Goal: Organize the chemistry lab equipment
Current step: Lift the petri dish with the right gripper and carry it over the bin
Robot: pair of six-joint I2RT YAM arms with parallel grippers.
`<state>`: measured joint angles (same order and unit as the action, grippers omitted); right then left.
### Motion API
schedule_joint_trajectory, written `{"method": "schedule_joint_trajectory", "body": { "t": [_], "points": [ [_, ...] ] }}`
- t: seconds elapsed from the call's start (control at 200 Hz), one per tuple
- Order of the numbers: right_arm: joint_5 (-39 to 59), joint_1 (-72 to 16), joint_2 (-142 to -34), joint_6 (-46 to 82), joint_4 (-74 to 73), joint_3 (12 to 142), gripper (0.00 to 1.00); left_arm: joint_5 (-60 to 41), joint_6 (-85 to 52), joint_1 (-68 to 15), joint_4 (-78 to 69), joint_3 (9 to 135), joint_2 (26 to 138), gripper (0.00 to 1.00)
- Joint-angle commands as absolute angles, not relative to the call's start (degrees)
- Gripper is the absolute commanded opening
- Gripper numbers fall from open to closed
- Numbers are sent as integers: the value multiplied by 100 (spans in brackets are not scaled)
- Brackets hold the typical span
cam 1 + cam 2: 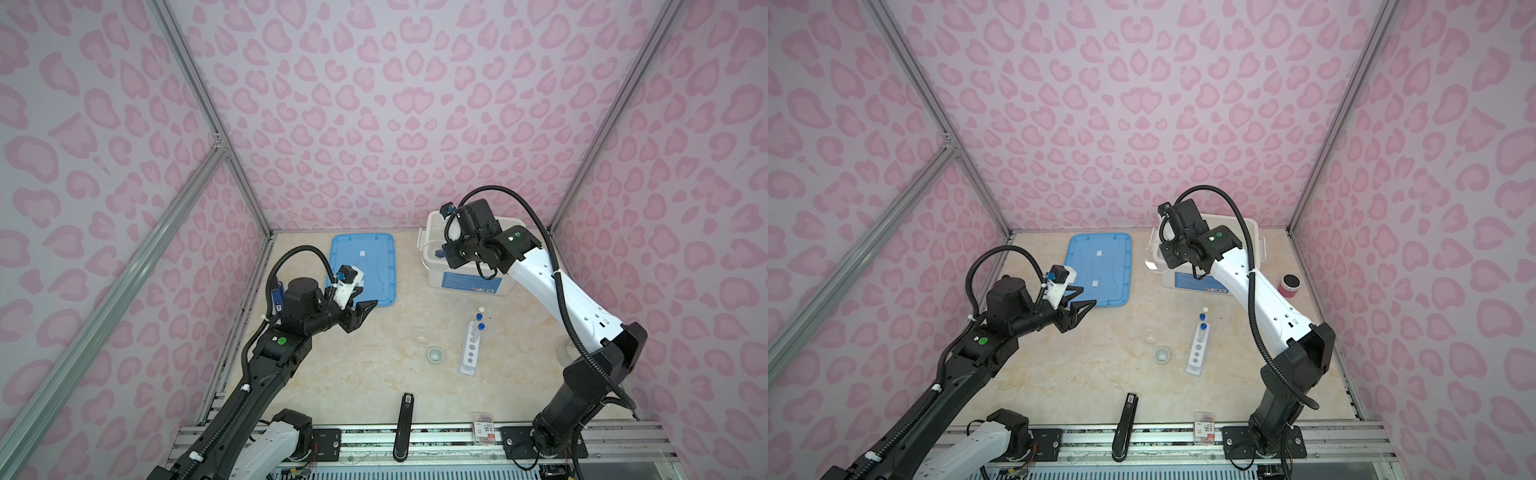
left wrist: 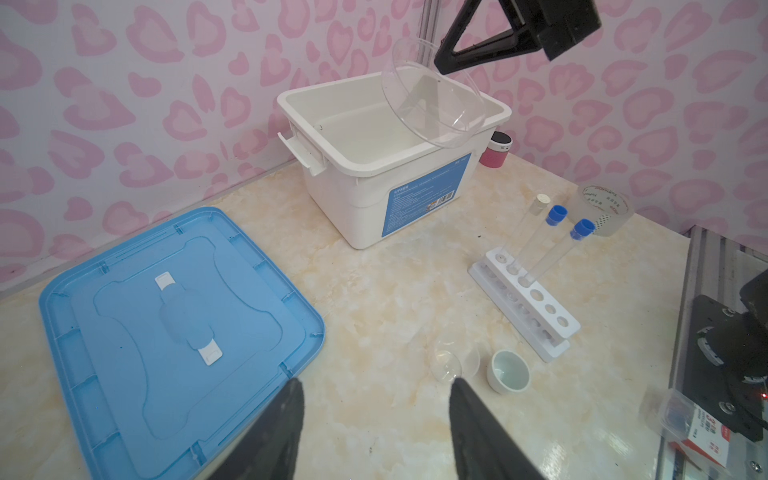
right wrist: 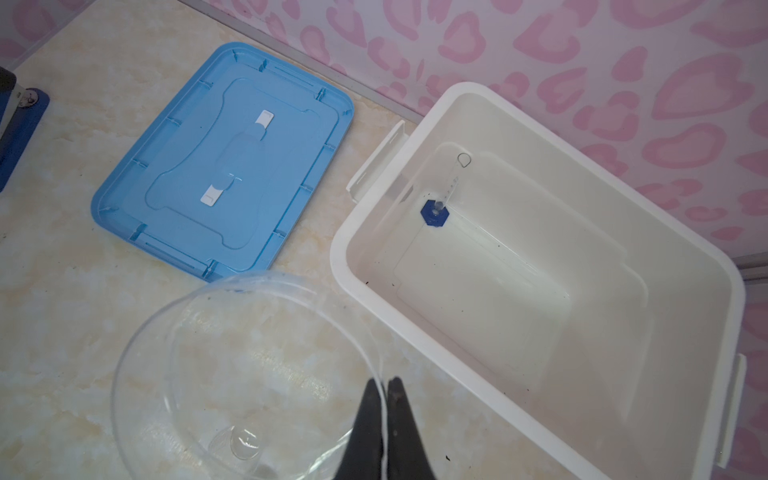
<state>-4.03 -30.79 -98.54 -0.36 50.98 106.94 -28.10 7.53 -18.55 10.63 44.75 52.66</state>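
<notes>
Lots crowding the surface (image 2: 374,270) here: blue lid (image 2: 124,332) lying flat by the back wall, open white bin (image 2: 349,203) just beside it, pink can (image 2: 495,154) standing to the right of the bin, tape (image 2: 607,210) off beyond the rack. And there's the rack (image 2: 543,302), mid-surface, three tubes (image 2: 555,253) standing in one end, two blue-capped, one pale-capped. Just beside its empty end sits the cup (image 2: 509,372), with a small clear glass (image 2: 446,365) next to that. The black stick (image 1: 404,424) lies at the front edge, well apart from everything. Inside the bin, the cylinder (image 3: 434,212), blue base showing; upright or lying, can't tell. Now the right gripper (image 3: 384,382): fingers pinched tight on the rim of the clear dish (image 3: 232,365), which hangs tilted in the air at the bin's lid-side edge. Left gripper (image 2: 376,382): fingers well apart, nothing between them, hovering by the lid's near corner, touching nothing.
</notes>
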Motion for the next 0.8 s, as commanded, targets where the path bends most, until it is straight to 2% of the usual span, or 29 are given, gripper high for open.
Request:
{"method": "schedule_joint_trajectory", "body": {
  "t": [0.0, 0.495, 0.795],
  "points": [
    [-483, -2912, -10004, -149, 5196, 10872, 5, -2804, 779, -1861, 994, 4491, 5234, 58],
    [-394, -2343, -10854, -340, 5037, 11665, 5, -2795, 773, -1856, 1015, 4482, 5249, 58],
    [-238, -1975, -11731, -406, 5064, 12210, 5, -2767, 790, -1858, 1038, 4481, 5251, 58]
  ]
}}
